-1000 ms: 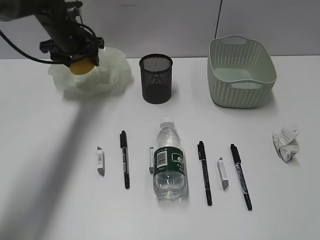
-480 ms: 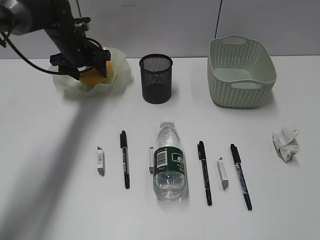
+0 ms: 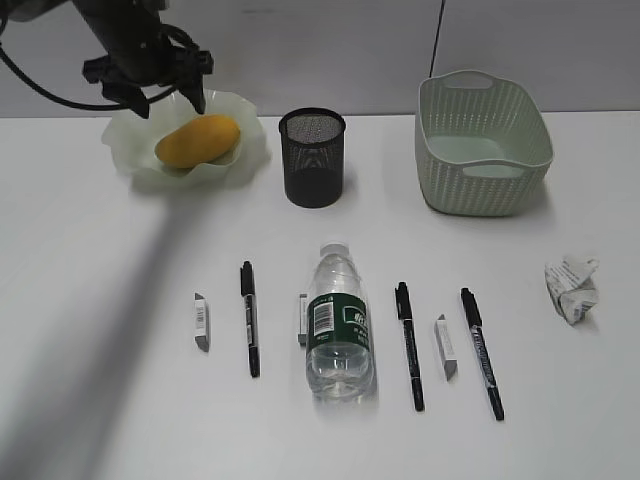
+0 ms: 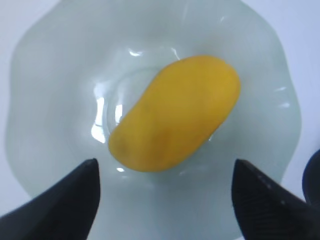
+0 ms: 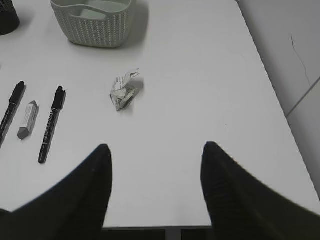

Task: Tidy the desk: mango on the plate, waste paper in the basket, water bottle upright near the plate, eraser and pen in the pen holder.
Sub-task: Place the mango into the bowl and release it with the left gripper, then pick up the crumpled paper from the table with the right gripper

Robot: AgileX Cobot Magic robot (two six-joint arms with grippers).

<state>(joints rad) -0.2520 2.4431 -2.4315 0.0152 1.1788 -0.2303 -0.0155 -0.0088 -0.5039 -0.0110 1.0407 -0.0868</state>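
Observation:
The yellow-orange mango (image 3: 197, 140) lies in the wavy green plate (image 3: 128, 160) at the back left; the left wrist view shows the mango (image 4: 175, 114) on the plate (image 4: 50, 90). My left gripper (image 3: 165, 98) hangs open and empty just above it (image 4: 165, 167). The water bottle (image 3: 338, 322) lies on its side at the centre. Three black pens (image 3: 248, 318) (image 3: 409, 345) (image 3: 481, 351) and three erasers (image 3: 201, 322) (image 3: 302, 319) (image 3: 445, 346) lie around it. The waste paper (image 3: 572, 288) lies at the right (image 5: 124, 91). The black pen holder (image 3: 312, 157) and the basket (image 3: 480, 142) stand at the back. My right gripper (image 5: 156, 150) is open and empty over the desk's near right edge.
The white desk (image 3: 110, 400) ends at its right and front edges in the right wrist view (image 5: 270, 150). A grey wall runs behind the plate, pen holder and basket. A black cable (image 3: 438, 40) hangs behind the basket.
My left gripper lowered the mango onto the plate, let it go and rose a little. The mango now lies free in the plate. Everything else is unmoved.

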